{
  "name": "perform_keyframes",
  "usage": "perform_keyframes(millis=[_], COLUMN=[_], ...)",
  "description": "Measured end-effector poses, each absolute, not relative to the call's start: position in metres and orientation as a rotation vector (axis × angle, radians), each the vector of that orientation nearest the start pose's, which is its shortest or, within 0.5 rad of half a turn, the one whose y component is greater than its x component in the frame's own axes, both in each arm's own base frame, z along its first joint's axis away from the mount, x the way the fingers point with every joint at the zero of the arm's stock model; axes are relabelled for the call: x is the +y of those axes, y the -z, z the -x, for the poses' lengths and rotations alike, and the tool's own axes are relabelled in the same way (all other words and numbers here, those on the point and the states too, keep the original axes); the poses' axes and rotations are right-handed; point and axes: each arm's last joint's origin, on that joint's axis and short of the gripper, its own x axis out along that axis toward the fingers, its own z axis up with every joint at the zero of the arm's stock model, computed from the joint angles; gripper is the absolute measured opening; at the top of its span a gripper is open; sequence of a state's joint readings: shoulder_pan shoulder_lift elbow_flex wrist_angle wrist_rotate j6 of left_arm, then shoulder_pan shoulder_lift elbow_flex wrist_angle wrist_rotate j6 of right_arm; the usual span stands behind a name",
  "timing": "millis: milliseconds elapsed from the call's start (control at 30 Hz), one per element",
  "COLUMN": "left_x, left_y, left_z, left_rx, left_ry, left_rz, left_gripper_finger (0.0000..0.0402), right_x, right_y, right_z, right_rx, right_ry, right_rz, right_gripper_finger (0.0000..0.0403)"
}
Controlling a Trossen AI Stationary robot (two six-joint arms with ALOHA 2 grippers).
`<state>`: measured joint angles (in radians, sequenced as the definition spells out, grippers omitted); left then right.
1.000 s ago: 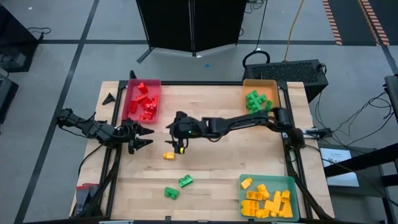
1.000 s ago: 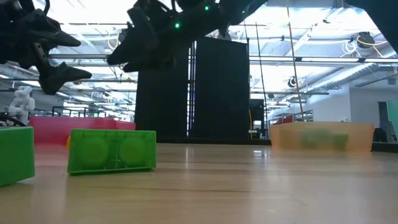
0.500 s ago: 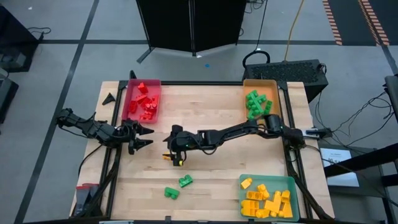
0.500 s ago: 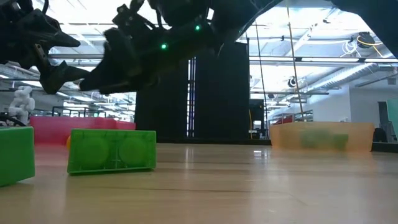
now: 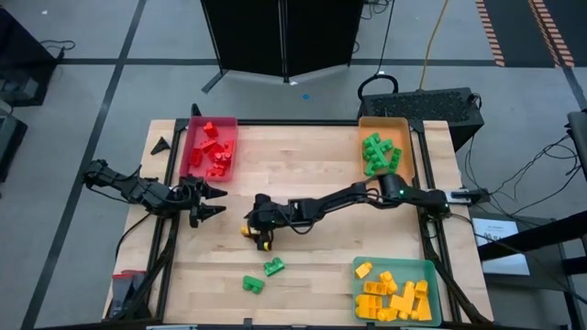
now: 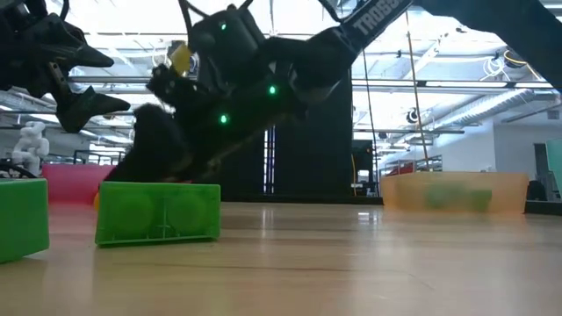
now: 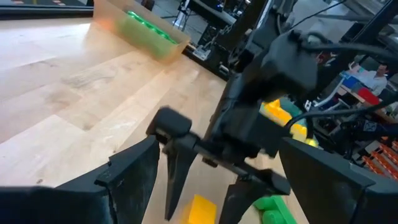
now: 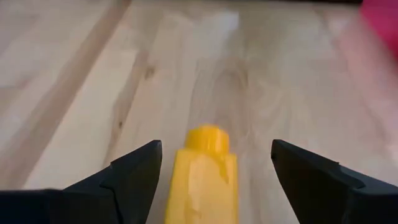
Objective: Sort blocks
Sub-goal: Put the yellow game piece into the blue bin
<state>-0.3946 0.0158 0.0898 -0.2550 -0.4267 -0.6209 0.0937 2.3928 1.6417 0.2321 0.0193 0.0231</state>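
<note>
Your two arms are matte black, built of jointed segments; the right arm (image 6: pixel 290 61), upper centre of the low view, carries green indicator lights and white "TROSSEN" lettering; each hand ends in two dark, wedge-shaped fingers (image 8: pixel 134 180); thin black cables trail beside the left arm (image 5: pixel 138 191).

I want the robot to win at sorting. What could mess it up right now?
The right gripper hangs open around the yellow block. The block lies roughly centred between the fingers, but it might twist or slip out when they close. Two green blocks lie close by on the table; a low swing toward the teal tray could knock them.
</note>
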Motion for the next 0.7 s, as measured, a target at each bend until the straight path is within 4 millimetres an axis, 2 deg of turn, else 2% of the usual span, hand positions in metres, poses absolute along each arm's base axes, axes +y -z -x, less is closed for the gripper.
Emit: perform_keyframes(millis=[233, 333, 433, 600, 700], left_x=[-0.023, -0.023, -0.023, -0.023, -0.023], left_y=[-0.168, -0.168, -0.168, -0.168, -0.168], left_z=[-0.087, -0.087, -0.087, -0.087, -0.087], left_rx=[0.153, 0.153, 0.153, 0.15, 0.149], left_ry=[-0.084, -0.084, -0.086, -0.1, -0.103], left_rz=[0.546, 0.545, 0.545, 0.543, 0.542], left_gripper_finger=[0.0331, 0.0331, 0.0331, 0.0331, 0.0331], right_x=[0.046, 0.042, 0.039, 0.036, 0.035], right_y=[-0.091, -0.088, -0.087, -0.088, -0.09], right_z=[-0.514, -0.513, -0.512, -0.512, -0.512], right_rx=[0.588, 0.619, 0.634, 0.636, 0.635], right_ry=[-0.069, -0.051, -0.044, -0.033, -0.018], right_rz=[-0.054, -0.088, -0.089, -0.09, -0.127], right_gripper_finger=[0.0296, 0.0278, 0.0234, 0.0114, 0.0109])
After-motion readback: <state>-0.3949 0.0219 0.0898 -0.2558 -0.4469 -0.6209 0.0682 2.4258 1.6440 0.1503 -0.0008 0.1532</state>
